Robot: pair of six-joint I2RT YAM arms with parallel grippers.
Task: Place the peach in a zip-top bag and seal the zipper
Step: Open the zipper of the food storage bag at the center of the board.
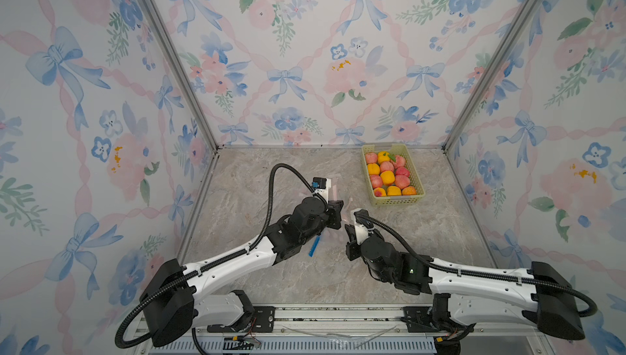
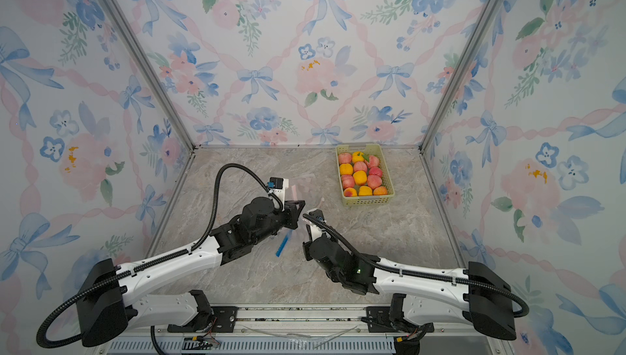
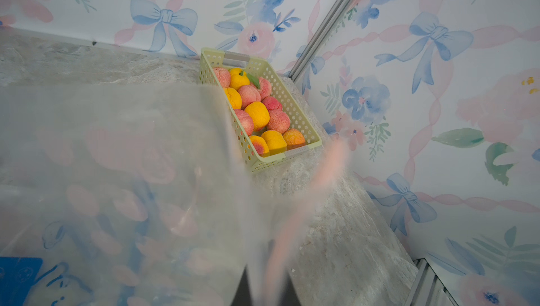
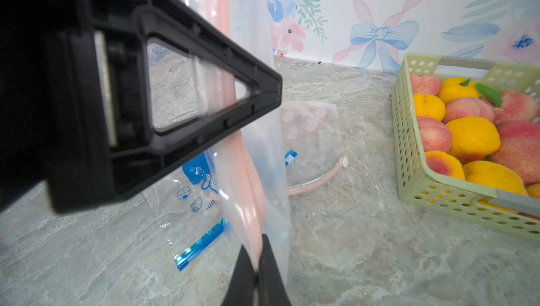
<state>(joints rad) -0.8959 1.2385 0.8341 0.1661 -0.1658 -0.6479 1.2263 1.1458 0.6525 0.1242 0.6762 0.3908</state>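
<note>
1. Centre of the marble table [image 1: 305,278]: my two arms meet nose to nose, with a clear zip-top bag [image 4: 257,41] held up off the surface between them.
2. The left gripper [image 3: 267,288] is pinched closed on the bag's pink zipper strip [image 3: 330,167]. The cloudy film covers much of the left wrist view.
3. The right gripper [image 4: 257,274] is clamped tight on that same pink strip. In the right wrist view, the left claw's black triangular finger stands farther along the strip.
4. The peaches [image 1: 402,180] sit among oranges [image 1: 387,177] in a pale green perforated basket [image 1: 398,200]. The basket stands at the far right of the table near the back wall, well apart from both grippers.
5. Below the held bag, a second bag with a blue zipper [image 4: 201,241] lies flat on the marble.
6. A third bag [image 4: 312,132], printed with pink dots, lies beyond it toward the basket. Its pink zipper curls loosely on the table.
</note>
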